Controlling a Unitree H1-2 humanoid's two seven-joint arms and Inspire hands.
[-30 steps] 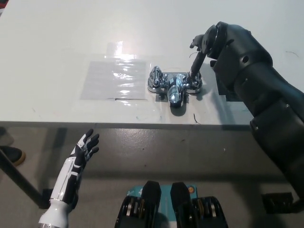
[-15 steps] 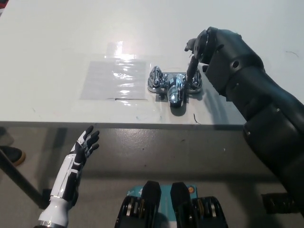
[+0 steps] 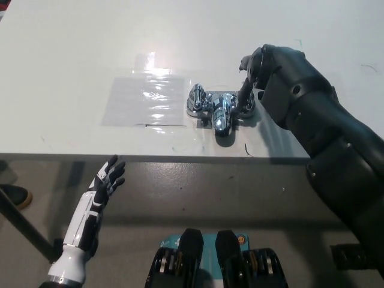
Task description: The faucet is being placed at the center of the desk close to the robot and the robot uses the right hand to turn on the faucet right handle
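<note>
The chrome two-handled faucet (image 3: 219,109) stands on the white desk (image 3: 72,54), about mid-width and near its 6 o'clock edge, with a clear plastic sheet (image 3: 144,99) lying just beside it at 9 o'clock. The black right hand (image 3: 254,67) enters from 4 o'clock and meets the right handle (image 3: 248,108) on the faucet's 3 o'clock side. Whether it grips the handle or merely touches it cannot be told. The white left hand (image 3: 108,179) rests off the desk at 7 o'clock, empty, fingers spread. The step in hand looks like taking hold before turning. Next it likely needs a firm hold and a wrist rotation, without dragging the faucet's base.
</note>
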